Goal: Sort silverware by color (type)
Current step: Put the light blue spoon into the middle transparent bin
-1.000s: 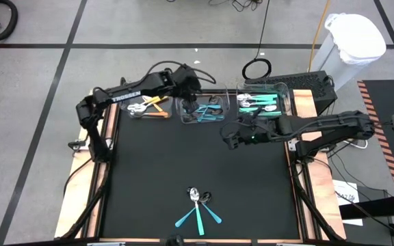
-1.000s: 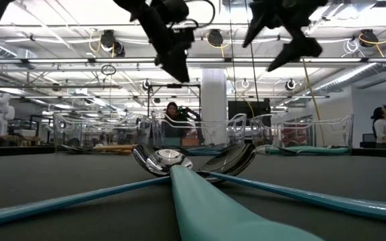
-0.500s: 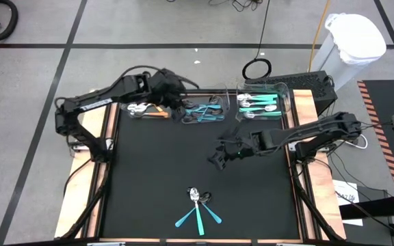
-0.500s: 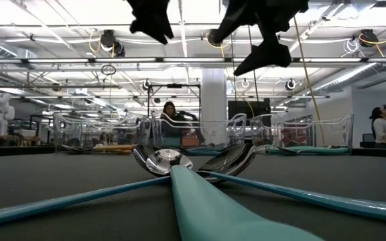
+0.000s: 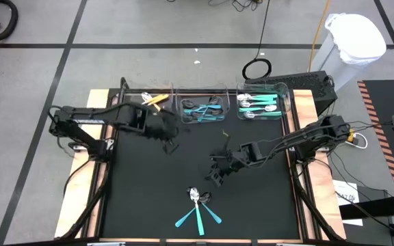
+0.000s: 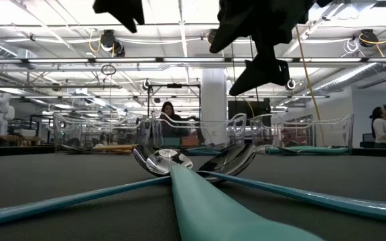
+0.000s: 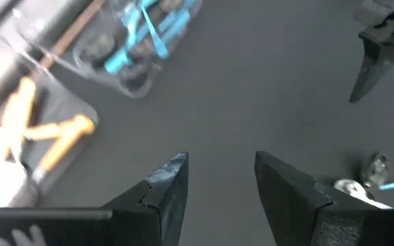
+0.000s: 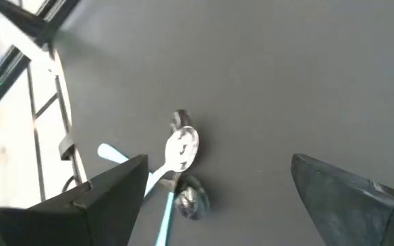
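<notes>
On the black counter (image 5: 149,184) you have three clear bins (image 5: 202,109) lined along the far edge, holding orange-handled, dark teal-handled and silver teal-handled spoons. Your right tool (image 5: 217,174) hangs just above the middle of the counter with fingers spread wide and empty, while your left tool (image 5: 172,142) hovers nearer the far-left corner, also parted and holding nothing. Near the front edge, three teal-handled spoons (image 5: 198,205) lie crossed, bowls touching.

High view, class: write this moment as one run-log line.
right gripper: open, above mat near three loose teal spoons | left gripper: open, empty, near far-left bins | bins: hold sorted spoons
</notes>
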`<state>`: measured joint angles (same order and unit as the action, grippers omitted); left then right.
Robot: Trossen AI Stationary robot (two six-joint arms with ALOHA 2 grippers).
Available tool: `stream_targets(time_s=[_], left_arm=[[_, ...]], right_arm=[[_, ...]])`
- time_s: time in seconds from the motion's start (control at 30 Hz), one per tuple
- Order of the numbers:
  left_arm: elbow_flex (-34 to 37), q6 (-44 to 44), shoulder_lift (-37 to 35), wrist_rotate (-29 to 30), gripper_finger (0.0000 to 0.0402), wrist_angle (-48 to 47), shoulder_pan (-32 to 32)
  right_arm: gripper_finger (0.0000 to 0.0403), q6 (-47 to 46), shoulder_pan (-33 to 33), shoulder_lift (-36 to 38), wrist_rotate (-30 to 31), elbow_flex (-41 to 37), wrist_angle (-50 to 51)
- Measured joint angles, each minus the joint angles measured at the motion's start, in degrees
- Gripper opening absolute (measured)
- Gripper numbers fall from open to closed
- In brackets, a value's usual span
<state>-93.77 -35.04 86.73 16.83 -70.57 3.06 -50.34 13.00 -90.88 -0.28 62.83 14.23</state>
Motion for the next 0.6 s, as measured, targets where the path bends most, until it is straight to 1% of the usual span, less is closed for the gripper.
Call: stream_targets(time_s=[0.17,0.3,0.43,0.5,0.6], left_arm=[[4.3,-12.8,-0.8,-1.4,0.0171,-0.2,6.7],[7.8,-22.2,-0.5,-2.2,0.0171,1.1,12.6],[10.8,-27.8,-0.2,-2.3,0.0171,6.1,17.2],[11.5,-30.3,-0.2,-2.0,0.0171,7.2,18.7],[12.6,-33.9,-0.3,-1.7,0.0171,9.2,19.8]], right_arm=[[0.0352,0.2,1.6,0.0,-0.3,0.1,-1.2],[0.0352,-0.2,2.7,-0.6,-3.0,0.1,-1.3],[0.0352,-2.6,4.2,-3.3,-4.7,0.0,-2.0],[0.0352,-2.9,5.2,-4.8,-6.0,0.0,-3.3],[0.0352,-3.9,6.5,-6.9,-6.2,0.0,-4.4]])
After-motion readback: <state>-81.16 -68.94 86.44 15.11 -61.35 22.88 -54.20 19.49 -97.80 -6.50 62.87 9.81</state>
